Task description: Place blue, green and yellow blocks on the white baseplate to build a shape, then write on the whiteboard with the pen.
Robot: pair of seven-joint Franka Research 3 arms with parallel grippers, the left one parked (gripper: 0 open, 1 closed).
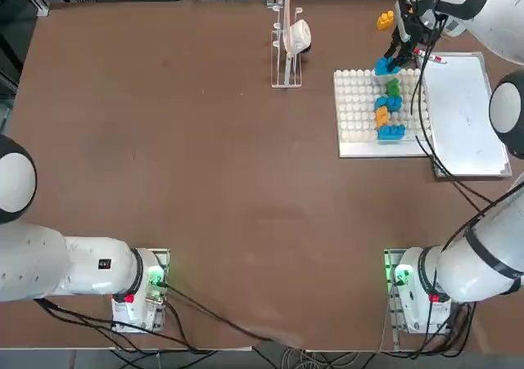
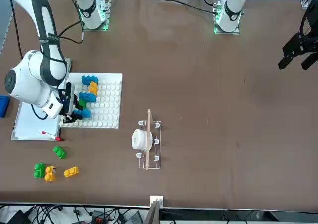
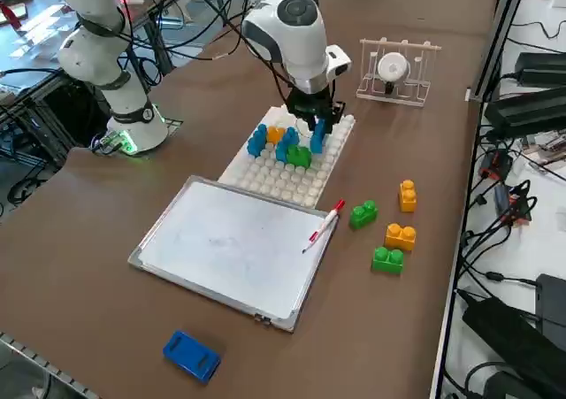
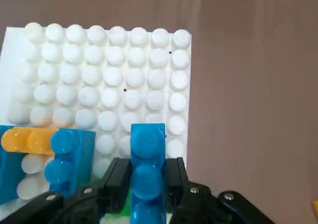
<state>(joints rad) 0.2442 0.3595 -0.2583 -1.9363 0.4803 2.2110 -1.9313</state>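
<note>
My right gripper is shut on a blue block, with a black finger on each long side. It holds the block low over the white baseplate, near the plate's far edge; I cannot tell whether they touch. From the side, the gripper and held block are just beyond a green block. Blue and orange-yellow blocks form a row on the plate. The whiteboard lies beside it, and the pen rests at its edge.
Loose green and yellow blocks lie on the table past the pen. A blue oblong sits near the whiteboard's outer corner. A clear rack holding a white object stands at the far middle.
</note>
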